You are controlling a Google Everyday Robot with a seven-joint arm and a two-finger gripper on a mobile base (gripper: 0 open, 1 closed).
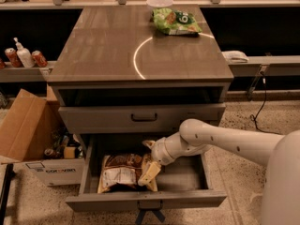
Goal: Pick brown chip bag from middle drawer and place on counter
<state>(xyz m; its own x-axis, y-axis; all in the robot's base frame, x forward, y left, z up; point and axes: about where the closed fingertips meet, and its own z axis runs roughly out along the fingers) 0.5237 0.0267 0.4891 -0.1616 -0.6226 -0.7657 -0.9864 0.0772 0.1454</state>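
Your gripper (143,163) is down inside the open middle drawer (190,181), at the end of the white arm (220,139) that reaches in from the right. Its jaws stand apart: one finger points up towards the back of the drawer, and the other slants down across the right edge of the brown chip bag (121,173). The bag lies flat on the drawer floor in the left half, label up, with its right end in the gap between the jaws. You can't tell whether the lower finger touches it. The counter (103,50) holds a green chip bag (176,21) at the back.
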